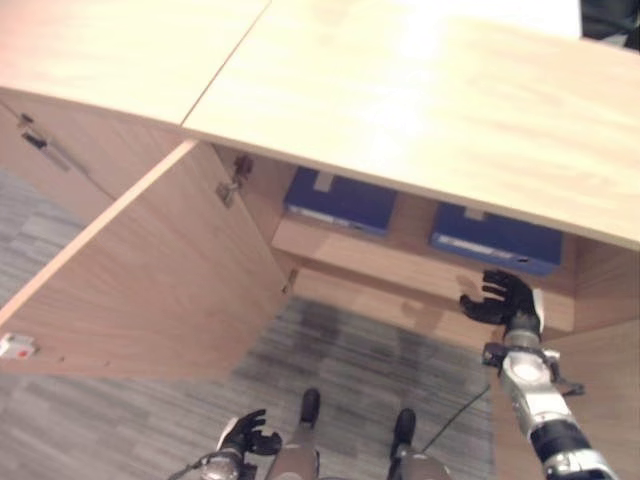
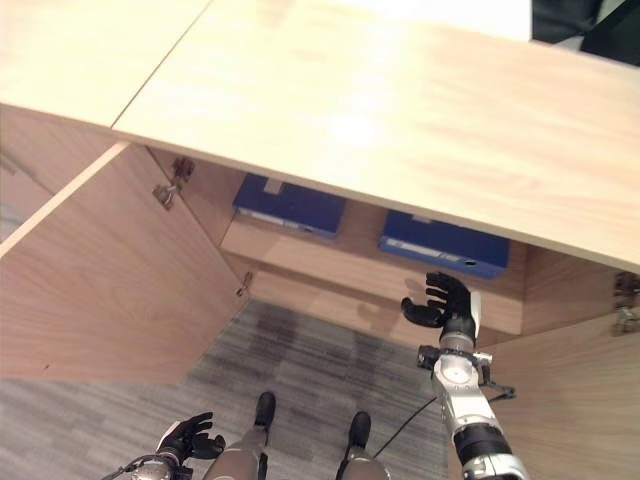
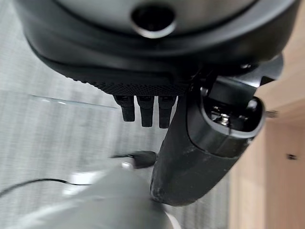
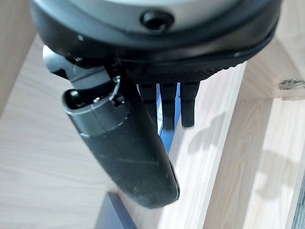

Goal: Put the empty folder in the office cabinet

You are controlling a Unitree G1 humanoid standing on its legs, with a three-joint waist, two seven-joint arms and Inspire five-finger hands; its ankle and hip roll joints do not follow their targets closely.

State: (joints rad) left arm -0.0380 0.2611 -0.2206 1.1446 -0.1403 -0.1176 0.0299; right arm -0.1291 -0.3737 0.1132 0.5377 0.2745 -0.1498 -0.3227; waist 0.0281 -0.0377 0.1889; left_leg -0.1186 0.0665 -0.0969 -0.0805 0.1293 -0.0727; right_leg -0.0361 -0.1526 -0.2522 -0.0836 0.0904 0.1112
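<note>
Two blue folders lie flat on the shelf [image 1: 350, 256] inside the open cabinet: one on the left [image 1: 340, 200], one on the right [image 1: 497, 240]. My right hand [image 1: 505, 298] is raised just in front of the shelf edge, below the right folder, with its fingers relaxed and nothing in them. Its wrist view shows the straight fingers [image 4: 167, 102] and a sliver of blue folder [image 4: 167, 125] past them. My left hand [image 1: 245, 435] hangs low over the carpet, empty and relaxed.
The cabinet's left door [image 1: 150, 280] stands swung wide open; the right door [image 2: 575, 400] is open beside my right arm. A broad wooden top [image 1: 420, 110] covers the cabinet. Grey carpet [image 1: 360, 360] lies in front of it.
</note>
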